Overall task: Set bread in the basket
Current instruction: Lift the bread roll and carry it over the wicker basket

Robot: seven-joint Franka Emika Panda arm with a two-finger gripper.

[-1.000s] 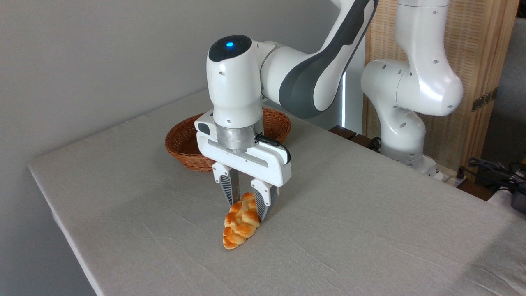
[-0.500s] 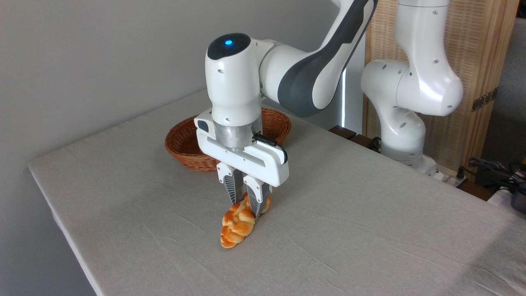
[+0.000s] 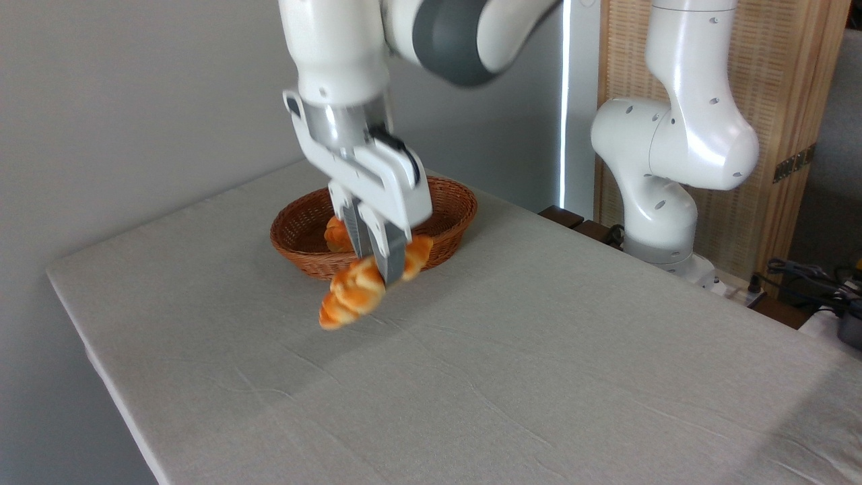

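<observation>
- Table [image 3: 525, 377]: covered with a pale, lightly creased cloth; its near part is bare.
- Bread [image 3: 357, 293]: a braided golden-orange loaf, clear of the cloth and hanging in the air just in front of the near rim of the basket. It is tilted, with its lower tapered end pointing down to the left and its upper end rising to the right of the fingers.
- Gripper [image 3: 377, 259]: the two fingers are clamped on the bread near its middle, one on each long side; the picture is slightly blurred here, so the exact contact line is unclear.
- Handling, as a judgement: the loaf appears light and keeps its shape under the squeeze, so it is probably fairly stiff. Its glossy, knobbly surface could slip or pivot between the fingers, and the tilt suggests this. A hold across the narrow width near mid-length, as shown, seems the soundest.
- Basket [image 3: 450, 192]: oval, reddish-brown wicker, resting on the table behind the gripper and partly hidden by it.
- Bun [image 3: 335, 234]: a small orange-brown roll lying inside the basket, behind the fingers.
- Arm base [image 3: 663, 222]: white, at the far right table edge.
</observation>
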